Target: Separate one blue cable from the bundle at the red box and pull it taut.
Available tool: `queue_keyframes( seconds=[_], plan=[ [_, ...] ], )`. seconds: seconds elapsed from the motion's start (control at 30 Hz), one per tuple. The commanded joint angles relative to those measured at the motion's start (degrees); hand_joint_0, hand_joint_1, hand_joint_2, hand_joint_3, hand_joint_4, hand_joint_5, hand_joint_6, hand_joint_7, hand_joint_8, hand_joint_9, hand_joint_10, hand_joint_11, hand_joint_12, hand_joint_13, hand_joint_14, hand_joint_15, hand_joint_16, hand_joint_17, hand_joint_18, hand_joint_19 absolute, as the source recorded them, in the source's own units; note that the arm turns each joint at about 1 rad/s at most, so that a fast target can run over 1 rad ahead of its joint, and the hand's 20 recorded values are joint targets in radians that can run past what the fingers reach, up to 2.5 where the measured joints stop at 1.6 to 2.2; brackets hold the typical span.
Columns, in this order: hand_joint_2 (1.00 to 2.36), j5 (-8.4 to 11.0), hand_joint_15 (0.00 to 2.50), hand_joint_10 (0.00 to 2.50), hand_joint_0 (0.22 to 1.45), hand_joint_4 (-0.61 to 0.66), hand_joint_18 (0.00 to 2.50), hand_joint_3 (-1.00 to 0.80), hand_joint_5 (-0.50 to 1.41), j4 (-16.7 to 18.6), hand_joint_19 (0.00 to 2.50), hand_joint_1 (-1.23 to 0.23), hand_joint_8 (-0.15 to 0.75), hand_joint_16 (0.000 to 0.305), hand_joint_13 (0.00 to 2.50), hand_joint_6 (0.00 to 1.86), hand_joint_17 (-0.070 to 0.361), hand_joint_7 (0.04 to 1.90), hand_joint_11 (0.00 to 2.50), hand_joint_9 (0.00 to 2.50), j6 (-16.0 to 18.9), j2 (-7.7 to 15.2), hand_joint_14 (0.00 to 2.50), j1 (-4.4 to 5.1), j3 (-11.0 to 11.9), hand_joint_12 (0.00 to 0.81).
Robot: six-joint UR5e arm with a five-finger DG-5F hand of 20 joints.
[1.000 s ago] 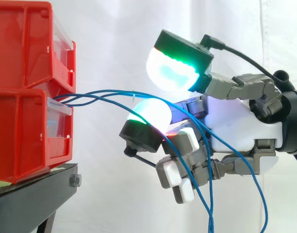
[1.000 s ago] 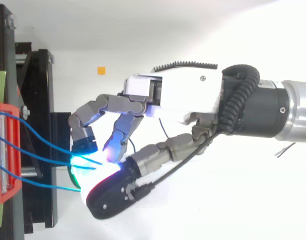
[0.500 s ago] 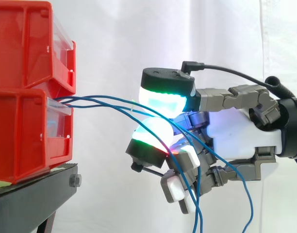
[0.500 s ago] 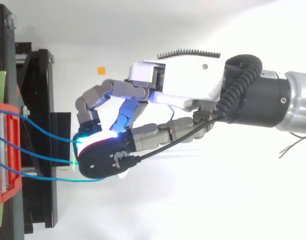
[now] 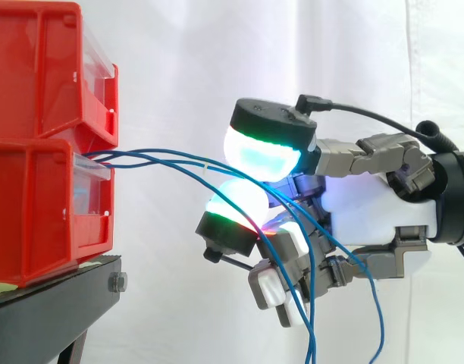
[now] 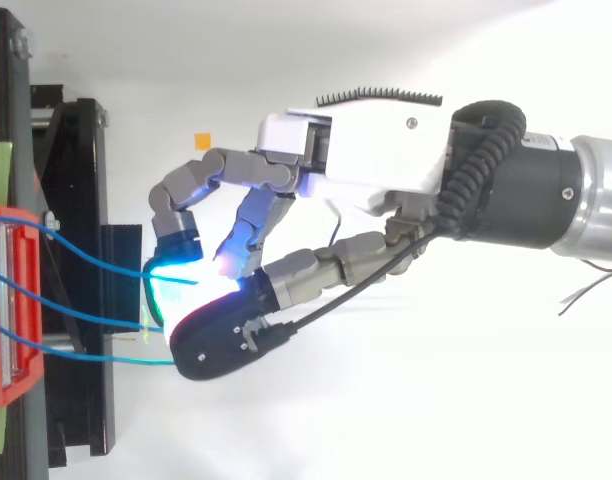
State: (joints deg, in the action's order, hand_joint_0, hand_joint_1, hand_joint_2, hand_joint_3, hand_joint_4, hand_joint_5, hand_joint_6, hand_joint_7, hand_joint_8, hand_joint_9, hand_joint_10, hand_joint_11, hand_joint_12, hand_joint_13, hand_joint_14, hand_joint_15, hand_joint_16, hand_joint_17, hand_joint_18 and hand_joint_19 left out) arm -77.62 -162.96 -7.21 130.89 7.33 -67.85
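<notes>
Hand (image 5: 368, 216) pinching blue cable (image 5: 209, 162), red bins (image 5: 39, 216) — stacked

Two bins (image 5: 35, 205) stacked on the stand (image 5: 58, 299), at left. Cables (image 5: 152, 151) run from them rightward, pass between the pads of my hand (image 5: 368, 216), then hang below it.

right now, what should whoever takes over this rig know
Hand: fingers curled, glowing pads pinched on the blue cables a short way out from the red box.
Cables: three run from the red box to the hand in a loose arc, then hang down past it.
Done: bundle reached and pinched.
Left: I cannot tell whether one cable is isolated between the pads. None looks taut, so likely separate one and draw it away from the box.
</notes>
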Motion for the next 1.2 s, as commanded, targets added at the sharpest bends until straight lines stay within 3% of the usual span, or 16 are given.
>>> queue_keyframes(
  seconds=[0.0,0.1,0.3,0.4,0.5,0.57,0.7,0.83,0.9,1.0,1.17],
  plan=[
    [1.00,0.10,0.56,0.03,0.60,0.26,0.81,-0.46,-0.18,0.09,0.76,-0.63,0.337,0.052,1.03,0.84,0.117,1.33,0.80,1.00,0.00,0.07,0.02,0.40,0.00,0.383],
    [1.00,0.01,0.56,0.03,0.60,0.26,0.81,-0.48,-0.18,0.09,0.76,-0.66,0.332,0.052,1.03,0.84,0.117,1.34,0.81,1.02,0.00,-0.02,0.02,0.49,0.00,0.386],
    [1.01,0.01,0.55,0.03,0.73,0.18,0.83,-0.36,-0.21,0.09,0.70,-0.90,0.309,0.052,1.01,0.88,0.117,1.41,0.80,0.93,0.09,-0.02,0.02,0.49,0.26,0.363],
    [1.02,-0.16,0.56,0.03,0.79,0.19,0.80,-0.34,-0.22,0.09,0.72,-0.93,0.306,0.051,1.00,0.88,0.116,1.39,0.85,0.94,0.09,0.07,0.02,0.49,0.26,0.361],
    [1.00,-0.16,0.56,0.03,0.80,0.20,0.81,-0.47,-0.21,0.09,0.70,-0.94,0.305,0.051,0.99,0.89,0.116,1.36,0.85,0.94,0.18,-0.02,0.02,0.49,0.35,0.354],
    [1.00,-0.16,0.55,0.03,0.75,0.20,0.82,-0.50,-0.21,0.09,0.67,-0.97,0.300,0.052,0.97,0.88,0.117,1.38,0.84,0.92,0.09,-0.02,0.02,0.49,0.53,0.356],
    [1.00,-0.25,0.53,0.03,0.53,0.21,0.76,-0.50,-0.22,0.09,0.65,-1.05,0.299,0.057,0.87,0.88,0.127,1.37,0.81,0.79,0.00,-0.02,0.02,0.49,0.53,0.379],
    [1.00,-0.25,0.52,0.03,0.44,0.22,0.80,-0.50,-0.20,0.09,0.65,-0.97,0.326,0.063,0.87,0.87,0.142,1.31,0.78,0.82,0.00,-0.02,0.02,0.49,0.53,0.402],
    [1.00,-0.25,0.52,0.03,0.45,0.23,0.80,-0.50,-0.17,0.09,0.69,-0.68,0.331,0.063,0.91,0.84,0.141,1.29,0.74,0.87,0.00,-0.02,0.02,0.49,0.53,0.410],
    [1.00,-0.16,0.55,0.03,0.54,0.20,0.77,-0.50,-0.15,0.09,0.73,-0.51,0.318,0.055,0.94,0.80,0.125,1.32,0.74,0.95,0.00,-0.02,0.02,0.49,0.62,0.386],
    [1.01,-0.08,0.57,0.03,0.61,0.20,0.75,-0.44,-0.15,0.09,0.76,-0.64,0.313,0.053,0.94,0.80,0.120,1.42,0.76,0.96,0.00,-0.02,0.02,0.49,0.97,0.378]
  ],
)
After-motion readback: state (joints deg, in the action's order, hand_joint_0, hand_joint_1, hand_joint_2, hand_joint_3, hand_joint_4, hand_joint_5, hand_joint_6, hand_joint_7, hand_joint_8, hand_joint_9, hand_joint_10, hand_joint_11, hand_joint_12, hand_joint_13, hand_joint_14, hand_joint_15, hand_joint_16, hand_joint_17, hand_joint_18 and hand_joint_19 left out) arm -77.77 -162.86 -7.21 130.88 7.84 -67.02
